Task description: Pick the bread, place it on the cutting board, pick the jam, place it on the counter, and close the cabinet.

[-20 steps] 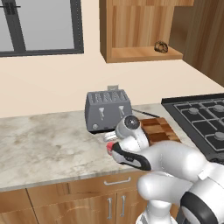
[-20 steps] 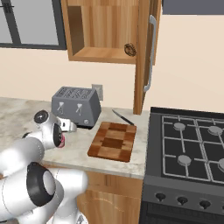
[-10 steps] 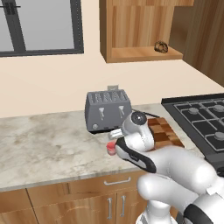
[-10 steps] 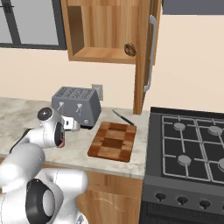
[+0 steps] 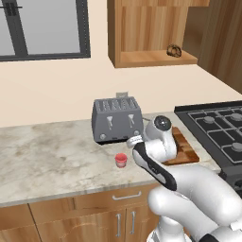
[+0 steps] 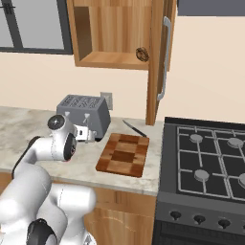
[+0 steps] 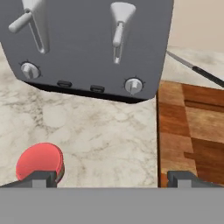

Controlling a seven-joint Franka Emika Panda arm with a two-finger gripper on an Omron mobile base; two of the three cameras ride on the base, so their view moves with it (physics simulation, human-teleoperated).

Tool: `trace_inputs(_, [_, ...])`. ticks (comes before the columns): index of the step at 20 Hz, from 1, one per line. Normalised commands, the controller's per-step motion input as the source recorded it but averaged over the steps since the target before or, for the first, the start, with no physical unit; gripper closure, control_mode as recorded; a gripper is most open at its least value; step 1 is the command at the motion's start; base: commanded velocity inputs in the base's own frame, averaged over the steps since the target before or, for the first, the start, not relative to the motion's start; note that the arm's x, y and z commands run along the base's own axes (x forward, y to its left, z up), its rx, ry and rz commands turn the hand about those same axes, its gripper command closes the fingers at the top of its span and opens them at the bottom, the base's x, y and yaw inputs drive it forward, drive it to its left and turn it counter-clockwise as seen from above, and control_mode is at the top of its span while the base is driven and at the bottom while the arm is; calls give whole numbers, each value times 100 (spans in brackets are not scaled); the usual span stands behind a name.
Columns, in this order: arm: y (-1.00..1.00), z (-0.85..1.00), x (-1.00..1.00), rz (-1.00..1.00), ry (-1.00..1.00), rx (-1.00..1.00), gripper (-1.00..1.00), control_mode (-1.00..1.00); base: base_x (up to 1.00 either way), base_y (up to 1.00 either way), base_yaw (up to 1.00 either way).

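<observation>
Tool (image 7: 111, 179): spread wide, nothing held. Jam (image 7: 40, 162) stood on bench (image 7: 100, 131) beside its left fingertip; cutting board (image 7: 192, 131) at its right.

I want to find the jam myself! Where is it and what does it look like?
Find the big grey toaster on the marbled counter. Just in front of it, to the left of the chequered cutting board, stands the jam. It is a tiny squat red jar, the only red thing on the worktop and far smaller than the toaster.
</observation>
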Motion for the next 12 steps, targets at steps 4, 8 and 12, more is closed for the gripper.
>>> trace_inputs(4, [-31, 17, -3, 0, -2, 0, -100, -100, 0, 0, 0])
trace_inputs(8, [-25, 16, -6, 0, -6, 0, -100, -100, 0, 0, 0])
trace_inputs(12, [-25, 18, -6, 0, -8, 0, -100, -100, 0, 0, 0])
